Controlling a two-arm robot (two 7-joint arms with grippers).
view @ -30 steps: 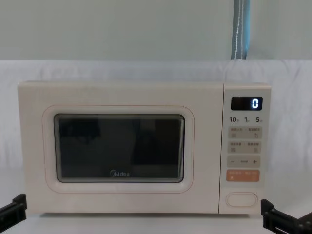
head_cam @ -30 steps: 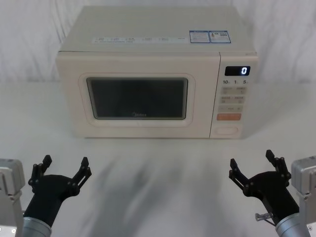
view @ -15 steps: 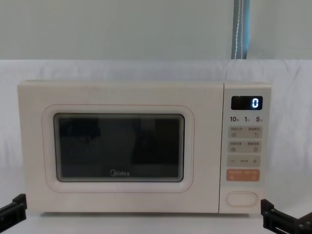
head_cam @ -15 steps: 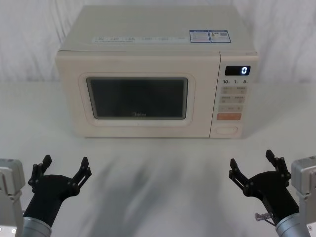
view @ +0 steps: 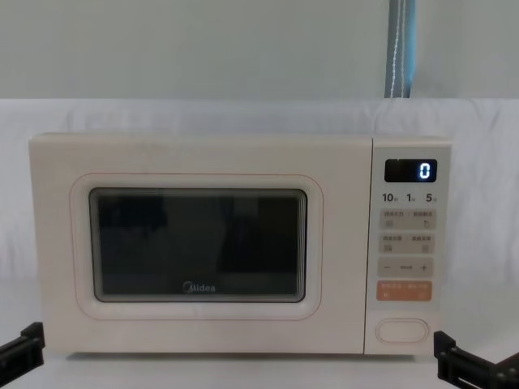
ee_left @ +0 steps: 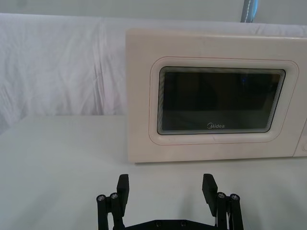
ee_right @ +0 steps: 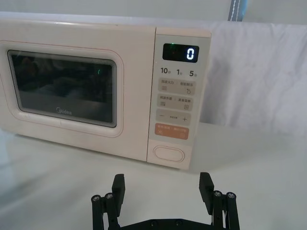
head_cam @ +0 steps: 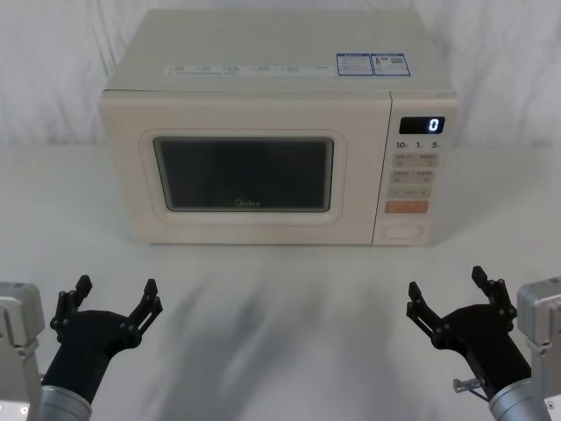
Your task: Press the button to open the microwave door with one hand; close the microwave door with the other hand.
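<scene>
Microwave door (head_cam: 245, 180) shut, flush. Button (head_cam: 402, 231) bottom of control panel, untouched. Right gripper (head_cam: 451, 296) low on tabletop (head_cam: 289, 307), fingers spread, lined up for press. Left gripper (head_cam: 112, 301) likewise, released, waiting.

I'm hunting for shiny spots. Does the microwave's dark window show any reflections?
Right wrist view: the microwave door window mirrors pale shapes and a tiny green dot. Chest view: darker and lighter patches on the glass. Head view: soft grey shadows streak the table.

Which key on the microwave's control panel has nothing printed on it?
The large cream pill-shaped oval button at the panel's bottom, below the orange rectangular key; it is blank.
</scene>
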